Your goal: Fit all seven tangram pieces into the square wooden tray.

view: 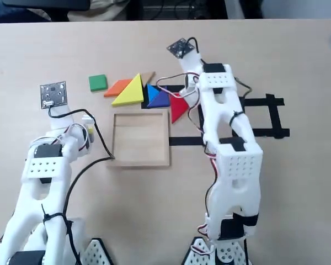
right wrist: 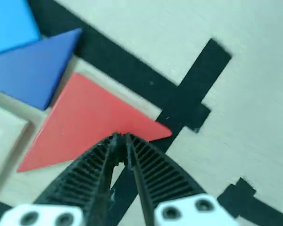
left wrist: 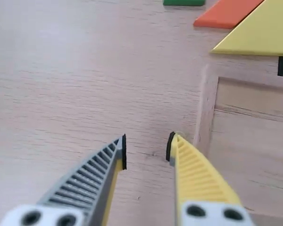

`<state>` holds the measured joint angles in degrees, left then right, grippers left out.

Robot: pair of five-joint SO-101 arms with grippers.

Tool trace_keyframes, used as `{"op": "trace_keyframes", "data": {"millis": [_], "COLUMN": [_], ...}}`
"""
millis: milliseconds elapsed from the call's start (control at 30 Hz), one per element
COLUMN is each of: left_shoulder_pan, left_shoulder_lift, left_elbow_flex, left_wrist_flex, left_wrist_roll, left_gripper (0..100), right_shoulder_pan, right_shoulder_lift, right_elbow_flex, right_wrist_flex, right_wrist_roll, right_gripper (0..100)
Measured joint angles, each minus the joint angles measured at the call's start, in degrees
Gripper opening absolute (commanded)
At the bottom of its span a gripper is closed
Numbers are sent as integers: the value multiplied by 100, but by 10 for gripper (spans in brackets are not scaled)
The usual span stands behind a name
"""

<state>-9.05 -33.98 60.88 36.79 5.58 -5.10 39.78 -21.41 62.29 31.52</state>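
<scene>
The square wooden tray (view: 141, 163) lies bare on the bench (view: 298, 66) between the two arms, so the job looks to be at its first piece. All seven pieces sit in a cluster just past the tray's far rim: the green square (view: 98, 83), the orange piece (view: 117, 87), the yellow triangle (view: 131, 93), a tan piece (view: 148, 77), the light blue triangle (right wrist: 9, 23), the darker blue triangle (right wrist: 33, 75) and the red triangle (right wrist: 89, 127). The red one lies at the tray's far right corner, next to the black tape (right wrist: 193, 89). The right tool (right wrist: 120, 139) is pressed together, its tips at the red triangle's edge and pinching nothing I can make out. The left tool (left wrist: 147, 149) is spread over bare bench just beside the tray's left wall (left wrist: 205, 113). The step in hand seems to be the red triangle. The next move likely calls for either spreading the right tool to take that thin edge, or nudging the piece over the rim and turning it to fit a corner.
</scene>
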Motion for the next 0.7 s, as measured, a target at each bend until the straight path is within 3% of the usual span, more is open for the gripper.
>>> {"op": "trace_keyframes", "data": {"millis": [700], "left_shoulder_pan": [62], "left_shoulder_lift": [18], "left_elbow_flex": [211], "left_wrist_flex": [-396], "left_wrist_roll": [0], "left_gripper": [166], "right_shoulder_pan": [193], "right_shoulder_lift": [1371], "right_elbow_flex": [-2171], "right_wrist_flex": [932], "right_wrist_roll": [35], "right_gripper": [11]}}
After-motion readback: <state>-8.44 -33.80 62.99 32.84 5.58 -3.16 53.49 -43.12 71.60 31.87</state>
